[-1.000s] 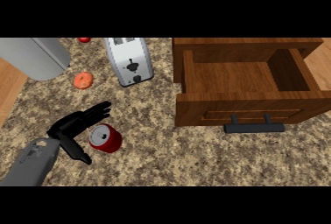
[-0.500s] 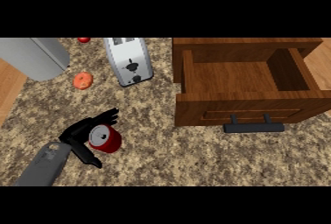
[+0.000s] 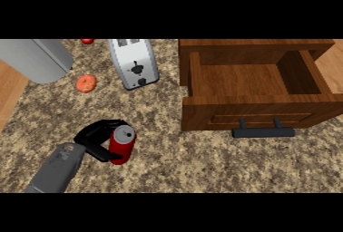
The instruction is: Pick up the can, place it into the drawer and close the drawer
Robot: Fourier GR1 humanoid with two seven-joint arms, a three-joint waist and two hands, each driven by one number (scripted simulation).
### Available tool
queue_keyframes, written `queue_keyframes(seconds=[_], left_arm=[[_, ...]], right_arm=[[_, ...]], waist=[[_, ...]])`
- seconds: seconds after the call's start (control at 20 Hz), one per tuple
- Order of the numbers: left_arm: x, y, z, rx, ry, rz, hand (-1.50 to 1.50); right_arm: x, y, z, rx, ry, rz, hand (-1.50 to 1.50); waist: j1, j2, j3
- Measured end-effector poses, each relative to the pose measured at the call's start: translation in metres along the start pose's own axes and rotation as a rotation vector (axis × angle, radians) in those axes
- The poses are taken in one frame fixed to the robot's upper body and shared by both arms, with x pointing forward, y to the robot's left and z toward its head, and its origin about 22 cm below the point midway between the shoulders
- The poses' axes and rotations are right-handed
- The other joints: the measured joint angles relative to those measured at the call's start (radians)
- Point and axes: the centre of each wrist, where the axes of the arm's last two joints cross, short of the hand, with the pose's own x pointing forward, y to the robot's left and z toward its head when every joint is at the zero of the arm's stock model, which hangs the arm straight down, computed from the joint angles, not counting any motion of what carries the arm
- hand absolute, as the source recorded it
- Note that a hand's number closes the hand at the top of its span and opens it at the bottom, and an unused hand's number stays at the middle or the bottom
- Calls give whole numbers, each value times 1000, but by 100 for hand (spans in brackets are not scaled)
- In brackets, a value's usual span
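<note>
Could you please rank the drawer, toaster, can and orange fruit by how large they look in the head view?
1. Drawer
2. Toaster
3. Can, partly hidden by the robot hand
4. Orange fruit

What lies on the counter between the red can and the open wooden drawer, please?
Nothing: in the head view, only bare speckled counter lies between the can, held in the left hand, and the drawer.
</note>
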Motion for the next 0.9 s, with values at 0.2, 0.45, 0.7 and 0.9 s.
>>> queue_keyframes(seconds=[0.2, 0.45, 0.7, 0.9], left_arm=[[0, -6, -8, -57, 12, 19, 150], [8, -12, -20, -42, -68, 56, 150], [-7, -8, -3, 372, -286, 204, 150], [0, -17, -19, 592, -427, 258, 150]], right_arm=[[-6, -1, 3, 0, 4, -9, -150], [-5, 3, 4, -17, 3, -13, -150], [-4, 2, 9, -42, 7, -5, -150], [-2, 2, 14, -43, 9, -2, -150]], waist=[[2, -1, 0], [13, -5, 1], [41, -9, 2], [38, -13, 3]])
